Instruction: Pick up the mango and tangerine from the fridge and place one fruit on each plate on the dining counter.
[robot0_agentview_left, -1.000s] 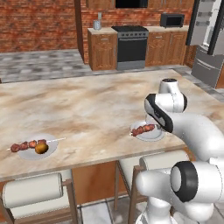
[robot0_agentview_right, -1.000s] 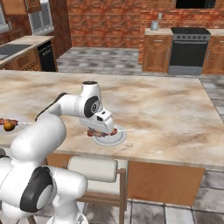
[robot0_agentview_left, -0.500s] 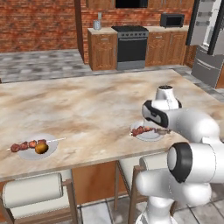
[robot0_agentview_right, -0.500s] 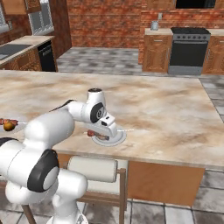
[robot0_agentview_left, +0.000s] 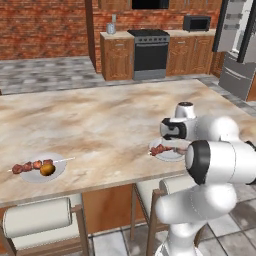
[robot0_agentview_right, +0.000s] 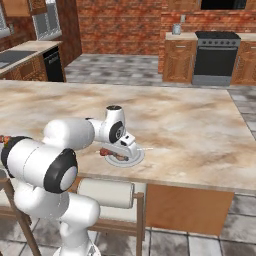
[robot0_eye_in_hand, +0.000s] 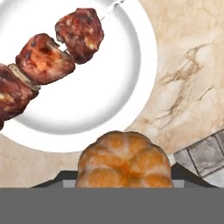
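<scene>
Tangerine (robot0_eye_in_hand: 124, 159) sits gripped in the tool, just above the plate's (robot0_eye_in_hand: 131, 87) rim at 5 o'clock of the skewer (robot0_eye_in_hand: 43, 61). It looks light, smooth, slightly soft; a hold across its middle suits it.

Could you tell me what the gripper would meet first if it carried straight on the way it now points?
Probably the round white plate with the meat skewer, near its rim; the gripper holds the segmented orange tangerine just over it, though depth is unclear.
</scene>
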